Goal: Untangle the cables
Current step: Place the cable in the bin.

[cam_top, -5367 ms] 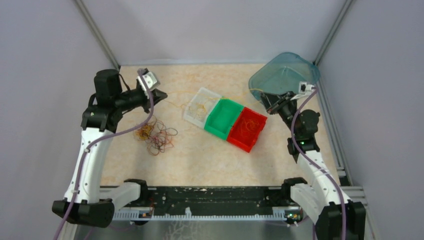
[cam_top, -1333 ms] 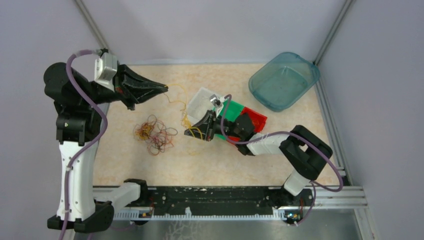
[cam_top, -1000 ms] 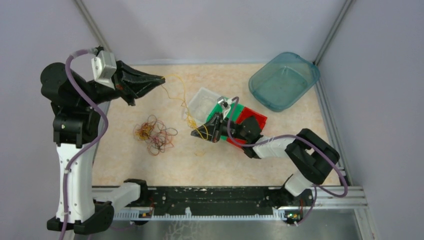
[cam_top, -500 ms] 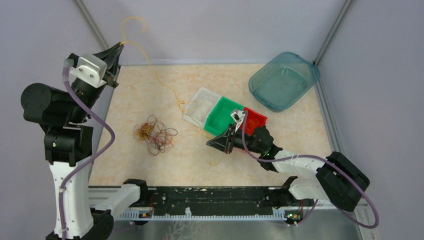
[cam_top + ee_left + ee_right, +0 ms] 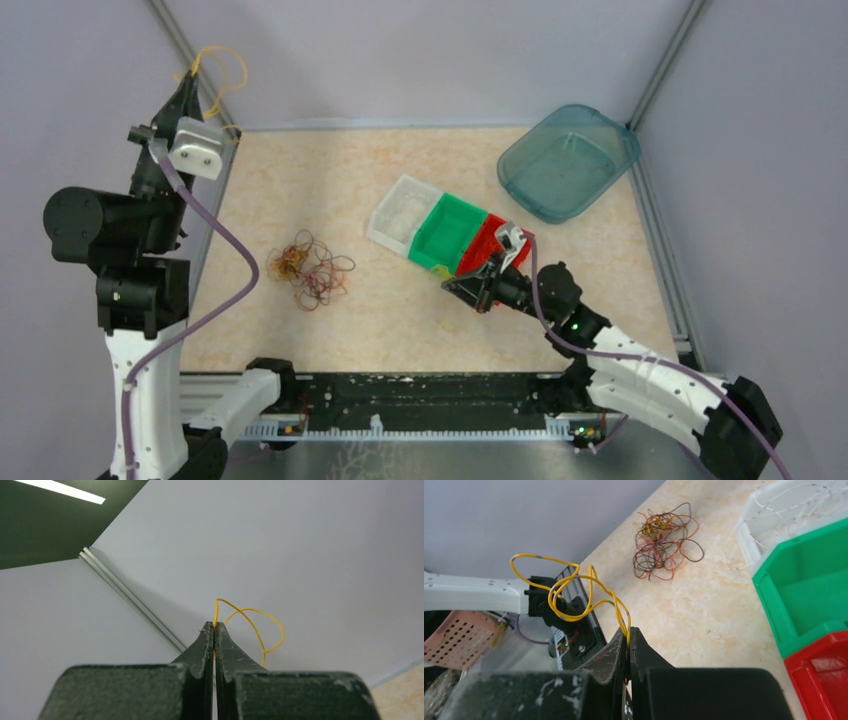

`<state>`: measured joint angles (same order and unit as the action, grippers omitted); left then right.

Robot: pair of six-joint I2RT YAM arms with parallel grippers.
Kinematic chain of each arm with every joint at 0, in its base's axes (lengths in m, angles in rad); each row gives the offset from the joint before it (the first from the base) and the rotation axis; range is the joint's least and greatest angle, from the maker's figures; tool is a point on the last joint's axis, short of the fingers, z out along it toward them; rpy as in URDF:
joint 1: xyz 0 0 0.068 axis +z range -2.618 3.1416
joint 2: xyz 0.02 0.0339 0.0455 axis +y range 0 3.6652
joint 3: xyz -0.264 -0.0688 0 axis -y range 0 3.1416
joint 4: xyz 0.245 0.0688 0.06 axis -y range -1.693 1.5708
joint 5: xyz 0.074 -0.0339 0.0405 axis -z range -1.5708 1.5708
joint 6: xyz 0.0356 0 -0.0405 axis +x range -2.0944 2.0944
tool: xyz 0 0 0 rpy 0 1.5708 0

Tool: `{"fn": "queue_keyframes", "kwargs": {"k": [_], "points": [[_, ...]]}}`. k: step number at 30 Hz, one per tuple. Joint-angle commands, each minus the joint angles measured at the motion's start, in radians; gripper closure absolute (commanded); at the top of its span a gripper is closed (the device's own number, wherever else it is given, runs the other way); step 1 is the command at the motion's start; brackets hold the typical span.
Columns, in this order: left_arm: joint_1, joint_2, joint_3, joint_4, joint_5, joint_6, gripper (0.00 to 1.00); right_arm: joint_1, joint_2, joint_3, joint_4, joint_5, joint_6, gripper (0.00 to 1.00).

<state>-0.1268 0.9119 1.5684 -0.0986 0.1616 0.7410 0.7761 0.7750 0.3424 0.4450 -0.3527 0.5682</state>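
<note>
A tangle of orange, red and brown cables (image 5: 310,270) lies on the table's left half, and it also shows in the right wrist view as the tangle (image 5: 666,540). My left gripper (image 5: 188,78) is raised high at the far left corner, shut on a thin yellow cable (image 5: 244,70) that curls free above it. Its fingertips (image 5: 214,626) pinch that yellow loop (image 5: 281,632). My right gripper (image 5: 452,285) hovers low beside the bins. It is shut on another yellow cable (image 5: 626,621) with grey marks, which coils past its tips (image 5: 629,630).
A white bin (image 5: 400,215), a green bin (image 5: 450,235) and a red bin (image 5: 492,248) stand in a row at mid table. A blue basin (image 5: 570,160) sits at the far right corner. The black rail (image 5: 400,400) runs along the near edge.
My left gripper swung up and back to the far left corner, carrying its yellow cable off the table. My right gripper moved from beside the basin to the near side of the bins, and each gripper now holds its own yellow cable.
</note>
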Motion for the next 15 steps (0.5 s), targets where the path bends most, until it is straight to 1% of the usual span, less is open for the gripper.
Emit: {"fn": "queue_keyframes", "kwargs": {"k": [1,3,7,9,13,15], "points": [[0.004,-0.03,0.025,-0.106,0.144,0.023,1.0,-0.003,-0.052,0.034,-0.091,0.154,-0.042,1.0],[0.004,-0.03,0.019,-0.161,0.207,-0.031,1.0,-0.004,0.009,0.127,-0.121,0.219,-0.125,1.0],[0.004,-0.022,0.016,-0.24,0.271,-0.123,1.0,-0.004,0.175,0.313,-0.136,0.374,-0.308,1.0],[0.003,-0.024,0.01,-0.264,0.308,-0.154,1.0,-0.005,0.265,0.381,-0.086,0.465,-0.4,1.0],[0.003,-0.027,0.01,-0.292,0.359,-0.207,1.0,-0.006,0.459,0.447,0.051,0.666,-0.549,1.0],[0.004,-0.03,0.009,-0.298,0.374,-0.219,1.0,-0.01,0.542,0.469,0.094,0.705,-0.6,1.0]]}}
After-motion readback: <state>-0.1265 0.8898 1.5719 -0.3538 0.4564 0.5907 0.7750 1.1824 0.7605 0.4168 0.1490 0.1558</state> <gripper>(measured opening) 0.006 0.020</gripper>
